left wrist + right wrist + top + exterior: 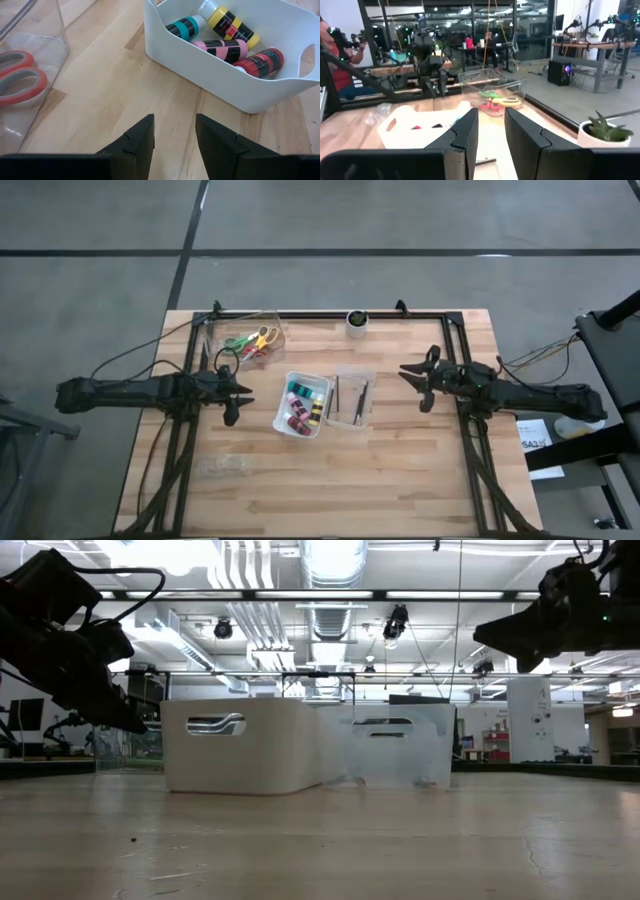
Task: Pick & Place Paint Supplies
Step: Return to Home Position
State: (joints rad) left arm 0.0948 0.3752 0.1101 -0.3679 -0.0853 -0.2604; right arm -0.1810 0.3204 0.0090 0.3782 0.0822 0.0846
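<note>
Four paint bottles (300,405) on their sides in the white bin (200,75), packed close, black label bands: teal bottle (182,27), yellow bottle (232,26), pink bottle (220,49), red bottle (260,61). Thin dark brushes (356,397) flat in the clear bin (343,420) just beside. Scissors (256,342), green, yellow and red handles, heaped in another clear bin (215,330) near the far left corner of the worktop (400,480)

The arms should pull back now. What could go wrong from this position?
First, the left gripper hangs open close to the clear scissors bin and the white bottle bin; a sideways swing might push either. Second, the right gripper, also open, faces the clear brush bin; a drift forward and down could shove it.
</note>
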